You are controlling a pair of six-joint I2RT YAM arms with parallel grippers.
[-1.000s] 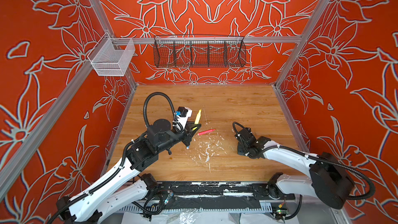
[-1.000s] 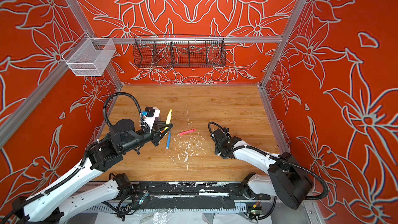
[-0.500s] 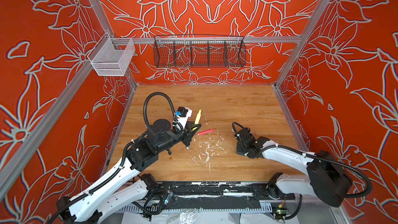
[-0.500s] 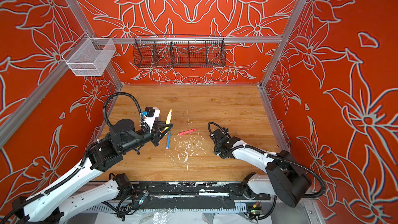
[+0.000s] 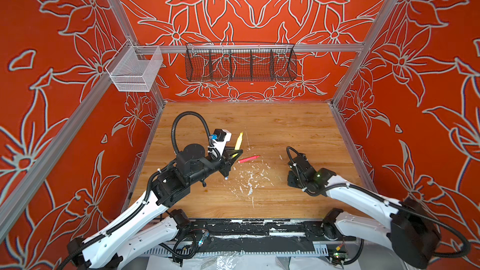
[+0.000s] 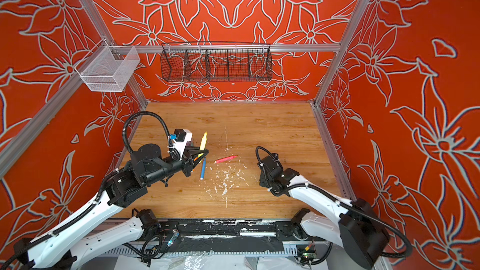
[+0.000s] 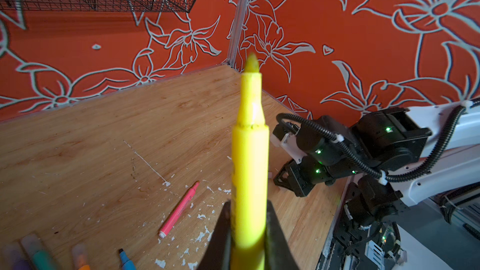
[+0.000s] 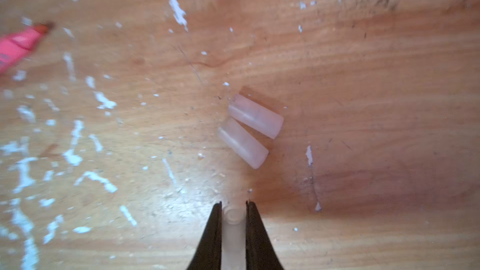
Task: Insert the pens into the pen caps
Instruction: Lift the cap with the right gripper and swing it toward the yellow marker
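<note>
My left gripper [image 7: 248, 219] is shut on the yellow pen [image 7: 249, 151], held above the table with its tip pointing up and away; both top views show it [image 5: 238, 141] [image 6: 203, 141]. A pink-red pen [image 5: 248, 159] [image 7: 179, 209] lies on the wood just right of it. A blue pen [image 6: 202, 168] lies below the left gripper, with green [image 7: 39, 253] and orange [image 7: 80, 255] pens beside it. My right gripper [image 8: 233, 209] is low over the table, shut on a clear pen cap [image 8: 233, 227]. Two more pen caps [image 8: 255, 119] [image 8: 242, 142] lie side by side just ahead.
White paint flecks [image 5: 249, 177] scatter the wooden table [image 5: 272, 125] between the arms. A black wire basket [image 5: 240, 63] hangs on the back wall and a white mesh basket [image 5: 135, 71] at the left corner. Orange walls enclose three sides.
The right gripper's jaws have closed onto the pen cap and the arm has shifted slightly. The left arm and the yellow pen have not moved.
</note>
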